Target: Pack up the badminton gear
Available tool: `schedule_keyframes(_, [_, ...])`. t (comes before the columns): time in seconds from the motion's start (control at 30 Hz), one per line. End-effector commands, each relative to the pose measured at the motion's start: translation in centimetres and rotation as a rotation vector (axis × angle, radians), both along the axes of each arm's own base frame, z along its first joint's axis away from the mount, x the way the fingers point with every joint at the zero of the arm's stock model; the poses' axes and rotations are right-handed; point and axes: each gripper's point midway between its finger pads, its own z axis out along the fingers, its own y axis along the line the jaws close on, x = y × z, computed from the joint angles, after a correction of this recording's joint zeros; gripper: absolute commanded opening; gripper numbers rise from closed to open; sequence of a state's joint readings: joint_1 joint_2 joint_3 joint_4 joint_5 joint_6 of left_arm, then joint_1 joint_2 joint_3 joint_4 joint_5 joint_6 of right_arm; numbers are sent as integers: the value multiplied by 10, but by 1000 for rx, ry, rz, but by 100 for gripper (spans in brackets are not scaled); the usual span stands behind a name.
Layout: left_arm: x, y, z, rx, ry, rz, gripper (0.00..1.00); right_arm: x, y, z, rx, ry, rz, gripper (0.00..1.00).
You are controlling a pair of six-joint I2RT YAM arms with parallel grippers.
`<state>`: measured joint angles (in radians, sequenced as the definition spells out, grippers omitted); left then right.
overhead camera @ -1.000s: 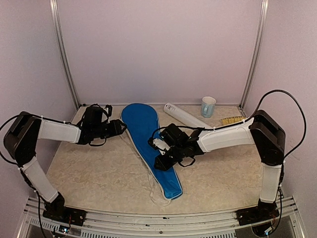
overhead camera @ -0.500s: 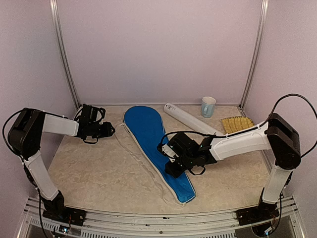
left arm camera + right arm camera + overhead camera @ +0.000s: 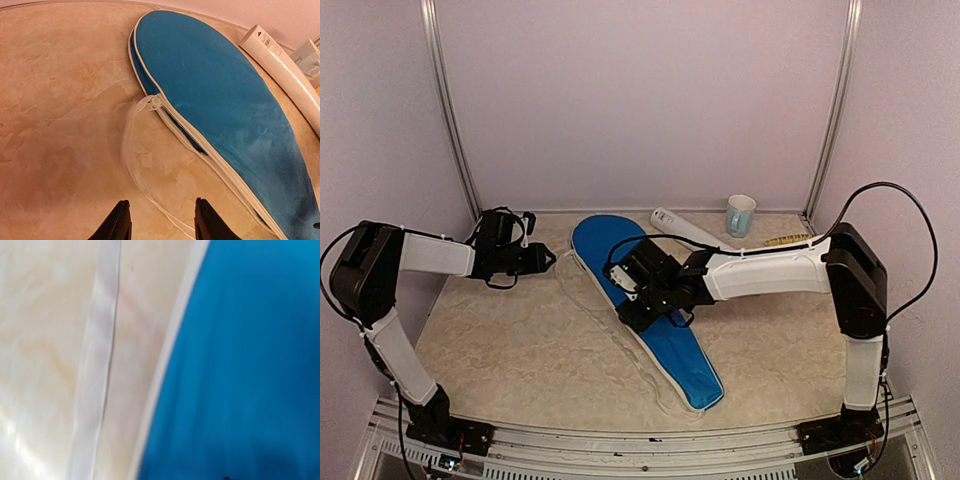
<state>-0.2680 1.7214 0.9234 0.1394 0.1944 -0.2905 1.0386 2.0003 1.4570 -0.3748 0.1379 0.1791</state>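
Right gripper (image 3: 633,320) has slid up the blue cover (image 3: 605,245), whether open or closed unclear; left gripper (image 3: 162,217) stands open.

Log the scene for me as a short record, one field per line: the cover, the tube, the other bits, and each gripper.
cover: blue, lying flat and diagonal
zipper: partly open along one long edge of the cover
strap: white, loose beside that edge
tube: white, lying by the cover's wide end
mug: pale blue, upright at the back
brush: only partly visible, back right
left gripper: open, empty, facing the zipper
right gripper: low over the cover's edge; jaws not readable
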Motion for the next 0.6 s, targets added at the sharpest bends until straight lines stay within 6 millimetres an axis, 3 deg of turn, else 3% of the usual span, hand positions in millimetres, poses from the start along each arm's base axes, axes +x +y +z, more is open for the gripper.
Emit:
schedule_keyframes(0.0, [-3,-2,16,-34,-49,-13,44,8,11,-25,-119,-53,-7,55])
schedule_keyframes(0.17, [-7,-8,14,-49,-50,-52,43,21,16,-50,-194,-91,-32,55])
schedule_keyframes(0.3, [-10,-15,13,-71,-52,-81,40,24,7,-77,-283,-102,-47,48])
schedule_keyframes(0.43, [-14,-20,12,-73,-48,-96,37,16,-10,-101,-359,-80,-46,24])
schedule_keyframes(0.53, [-26,-32,9,-59,-49,-124,35,3,-20,-104,-360,-57,-33,1])
schedule_keyframes(0.57, [-30,-36,8,-41,-55,-129,35,-2,-24,-105,-359,-46,-28,0])
